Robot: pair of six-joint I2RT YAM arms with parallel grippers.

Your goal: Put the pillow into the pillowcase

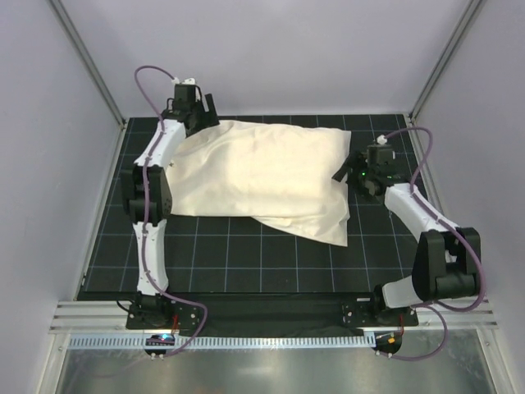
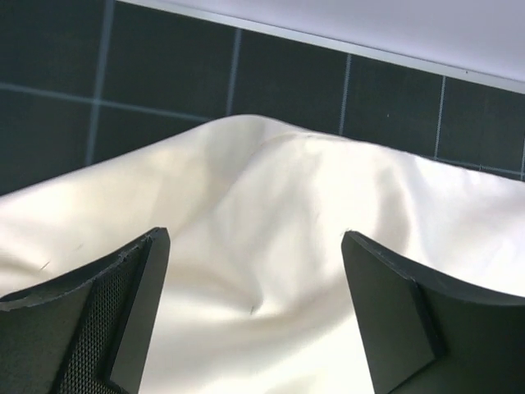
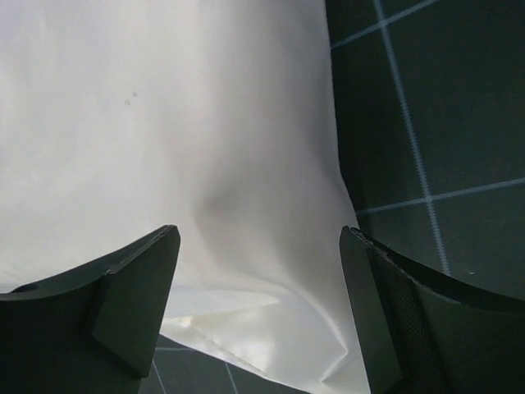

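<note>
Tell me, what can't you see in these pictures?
- Pillow: in the top view everything cream looks like one cloth, the pillowcase, so how far in the pillow sits is hidden.
- Pillowcase opening: no view shows it clearly.
- Left claw: in the left wrist view the bottom edge cuts off its finger bases.
- Right claw: in the right wrist view the cloth beneath it runs off the top and left edges.

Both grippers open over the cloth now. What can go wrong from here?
1. The left gripper hangs open over a raised fold of the pillowcase; closing may pinch just one layer.
2. The right gripper is open over its right edge; a pull might drag the whole bundle across the mat.
3. Its near-right corner lies flat and limp; the stuffing may not reach it.
</note>
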